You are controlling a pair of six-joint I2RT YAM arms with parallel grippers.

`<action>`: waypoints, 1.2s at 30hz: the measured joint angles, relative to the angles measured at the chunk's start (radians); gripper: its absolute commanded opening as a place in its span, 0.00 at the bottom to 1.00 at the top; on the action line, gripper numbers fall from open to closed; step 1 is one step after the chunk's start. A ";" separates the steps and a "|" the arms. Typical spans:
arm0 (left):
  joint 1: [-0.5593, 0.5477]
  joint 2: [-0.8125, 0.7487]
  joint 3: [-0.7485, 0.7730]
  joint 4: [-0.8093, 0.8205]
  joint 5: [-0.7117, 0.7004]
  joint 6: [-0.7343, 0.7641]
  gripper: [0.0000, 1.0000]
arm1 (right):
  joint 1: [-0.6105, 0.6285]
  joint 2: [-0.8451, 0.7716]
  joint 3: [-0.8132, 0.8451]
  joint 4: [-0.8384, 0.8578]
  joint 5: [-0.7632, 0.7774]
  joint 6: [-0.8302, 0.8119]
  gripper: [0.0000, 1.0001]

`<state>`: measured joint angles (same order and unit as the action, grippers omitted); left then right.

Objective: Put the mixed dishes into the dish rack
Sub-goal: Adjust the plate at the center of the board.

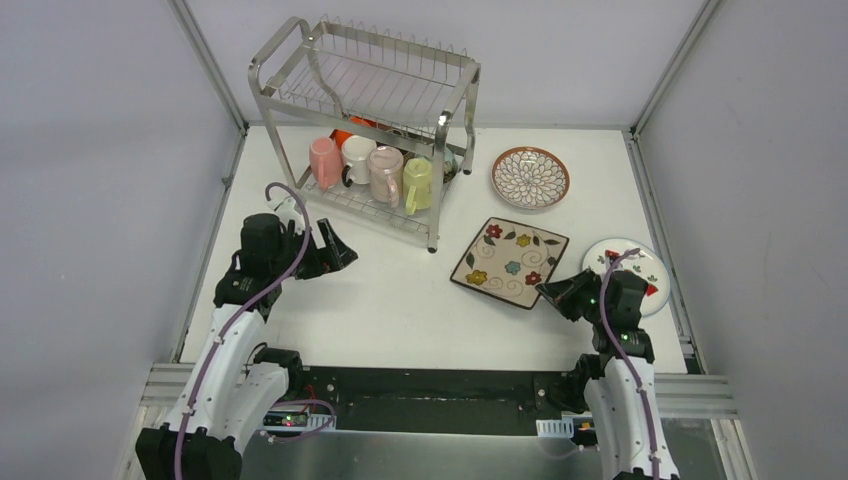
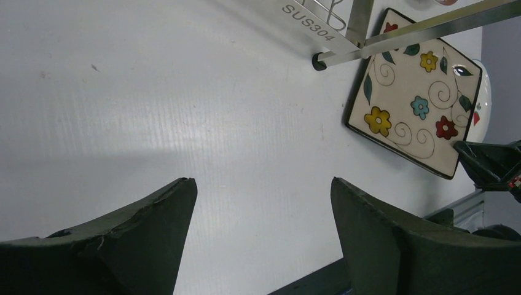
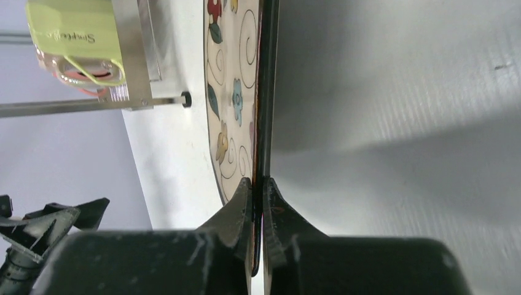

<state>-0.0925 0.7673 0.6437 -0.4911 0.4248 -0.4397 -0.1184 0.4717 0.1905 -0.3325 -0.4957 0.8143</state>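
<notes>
The steel dish rack stands at the back left; its lower shelf holds a pink mug, a white mug, another pink mug and a yellow-green mug, with an orange bowl behind. The square floral cream plate lies right of the rack. My right gripper is shut on its near corner, the rim between the fingers. The petal-pattern plate and the white red-marked plate lie on the table. My left gripper is open and empty.
The rack's front right leg stands close to the floral plate's left edge. White walls enclose the table on three sides. The rack's upper slotted shelf holds nothing.
</notes>
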 measured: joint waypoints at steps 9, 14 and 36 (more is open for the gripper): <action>0.000 0.035 -0.018 -0.010 0.076 -0.143 0.81 | 0.000 -0.015 0.142 -0.329 -0.085 -0.101 0.00; 0.000 0.052 -0.020 -0.010 0.124 -0.199 0.80 | 0.029 0.001 0.190 -0.452 -0.137 -0.163 0.00; -0.006 0.033 -0.158 -0.010 0.155 -0.303 0.76 | 0.659 0.248 0.154 -0.153 -0.005 0.040 0.00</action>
<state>-0.0990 0.8005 0.4862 -0.5011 0.5797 -0.7429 0.5404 0.7197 0.3443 -0.4858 -0.5007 0.8539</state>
